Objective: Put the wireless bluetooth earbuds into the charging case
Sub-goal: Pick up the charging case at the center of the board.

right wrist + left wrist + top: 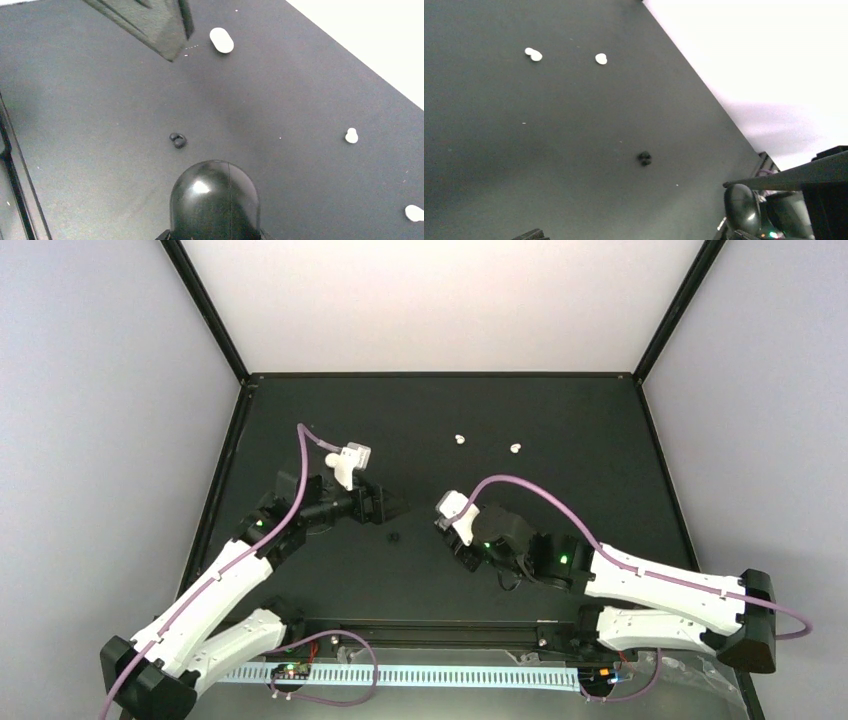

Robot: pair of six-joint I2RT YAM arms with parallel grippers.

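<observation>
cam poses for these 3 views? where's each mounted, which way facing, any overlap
Top external: above and behind the bases, looking down the black table; both arms show.
Left wrist: low over the table, facing two white earbuds and a black earbud; right arm at the lower right.
Right wrist: looks down past a glossy black dome; left pincer tip at top.
Shared: the black earbud appears in all three.

Two arms with white shell links, black joints and bases, lilac cables looping along each, green indicator lights at the joints, white wrist camera housings, black left gripper [392, 507], black right gripper [447, 537]
</observation>
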